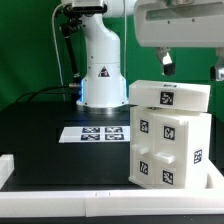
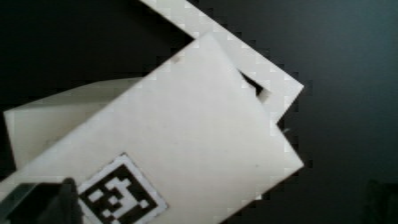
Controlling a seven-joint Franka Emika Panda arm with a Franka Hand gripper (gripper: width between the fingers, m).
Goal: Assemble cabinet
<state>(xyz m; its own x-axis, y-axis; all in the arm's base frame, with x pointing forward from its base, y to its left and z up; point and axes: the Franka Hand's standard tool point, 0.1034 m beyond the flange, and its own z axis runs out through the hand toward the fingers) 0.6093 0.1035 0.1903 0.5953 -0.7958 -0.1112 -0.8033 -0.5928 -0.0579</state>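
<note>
The white box-shaped cabinet body (image 1: 168, 148) stands at the exterior view's right, its front carrying several black-and-white tags. A flat white panel (image 1: 170, 95) with a tag lies on top of it. My gripper (image 1: 192, 68) hangs just above that panel, its two dark fingers spread wide with nothing between them. In the wrist view the tagged white panel (image 2: 187, 135) fills most of the picture, with a further white cabinet edge (image 2: 222, 40) beyond it. One dark finger (image 2: 32, 200) shows at the picture's edge; the other is faintly visible at the lower right edge.
The marker board (image 1: 100, 132) lies flat on the black table in front of the white robot base (image 1: 100, 70). A long low white border rail (image 1: 90, 205) runs along the table's front and the exterior view's left side.
</note>
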